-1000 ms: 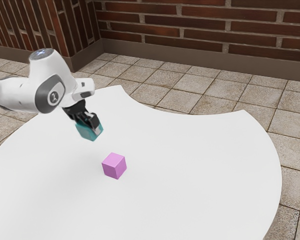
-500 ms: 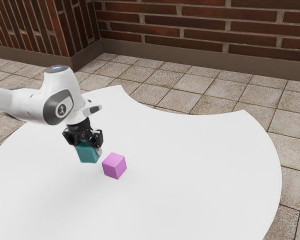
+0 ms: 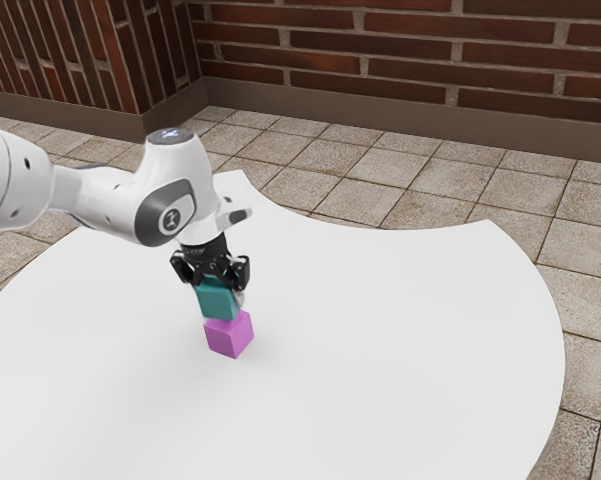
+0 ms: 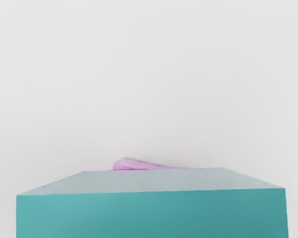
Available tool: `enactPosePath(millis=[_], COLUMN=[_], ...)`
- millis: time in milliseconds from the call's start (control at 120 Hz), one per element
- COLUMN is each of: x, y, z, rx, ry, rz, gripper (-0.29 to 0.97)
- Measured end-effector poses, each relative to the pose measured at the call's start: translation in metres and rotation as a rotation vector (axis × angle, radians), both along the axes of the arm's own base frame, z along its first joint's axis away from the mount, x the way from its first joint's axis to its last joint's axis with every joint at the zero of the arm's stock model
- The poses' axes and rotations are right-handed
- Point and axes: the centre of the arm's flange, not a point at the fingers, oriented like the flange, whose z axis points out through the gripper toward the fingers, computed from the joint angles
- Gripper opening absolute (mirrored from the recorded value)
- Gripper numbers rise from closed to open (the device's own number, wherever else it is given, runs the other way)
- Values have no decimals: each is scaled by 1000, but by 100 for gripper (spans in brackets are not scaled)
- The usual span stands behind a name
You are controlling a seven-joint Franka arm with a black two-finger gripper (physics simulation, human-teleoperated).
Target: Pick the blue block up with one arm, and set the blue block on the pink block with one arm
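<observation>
The end effector [image 3: 218, 283] was pinching the blue block [image 3: 217, 297], one black finger on either side, and held it directly over the pink block [image 3: 228, 333] on the white tabletop [image 3: 400, 330]. This was the placing step: the pick was done and the stack was not yet released. From the side camera the teal-blue cube's underside sat at or just above the pink top; whether they touched I could not tell. At the wrist, the blue block [image 4: 153, 208] loomed large, with a sliver of the pink block [image 4: 131, 164] peeking past its far edge, so the overlap looked slightly off-centre. The next move, I judged, called for a gentle final descent, squared up, then spreading the fingers and lifting straight away. There was no writing on either cube; a small mark on the arm's joint cap [image 3: 170, 217] was too small to read.
</observation>
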Motion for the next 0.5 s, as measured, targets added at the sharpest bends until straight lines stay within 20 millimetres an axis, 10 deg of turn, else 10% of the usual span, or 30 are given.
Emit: enactPosePath(millis=[500], x=[5], y=[1], z=[-13], rx=[29], ry=[-12], rz=[-63], gripper=[41])
